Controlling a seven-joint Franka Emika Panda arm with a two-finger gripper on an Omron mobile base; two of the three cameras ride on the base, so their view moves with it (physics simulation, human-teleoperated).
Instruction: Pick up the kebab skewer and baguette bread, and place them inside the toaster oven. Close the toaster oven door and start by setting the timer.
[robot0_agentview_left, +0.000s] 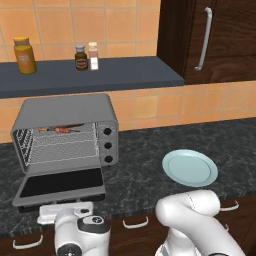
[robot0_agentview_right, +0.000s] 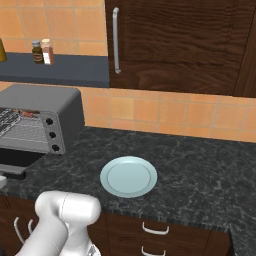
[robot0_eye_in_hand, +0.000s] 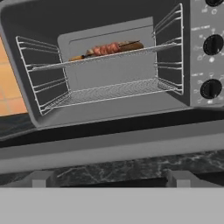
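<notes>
Because the flat grey-framed door with its dark glass window (robot0_agentview_left: 61, 184) lies folded down onto the black speckled stone counter (robot0_agentview_left: 150, 165), the boxy grey metal toaster oven (robot0_agentview_left: 65, 131) stands open toward the arm, ready to be closed next, by my reading. On its upper wire rack (robot0_eye_in_hand: 105, 57), set far back so the door can swing up past them, rest the short golden-brown baguette (robot0_eye_in_hand: 129, 45) and, touching or just beside it, the thin kebab skewer with red-brown meat chunks (robot0_eye_in_hand: 103, 49); both loading steps look done.

The hand view faces straight into the cavity and separates bread from skewer, which the left base view reduces to a thin reddish streak. The base views alone show the round pale blue plate (robot0_agentview_right: 128, 176), bare on the counter well right of the oven. The two-finger gripper (robot0_eye_in_hand: 111, 178) hovers low before the door's front edge, its dark fingertips (robot0_eye_in_hand: 41, 178) spread wide, holding nothing.
</notes>
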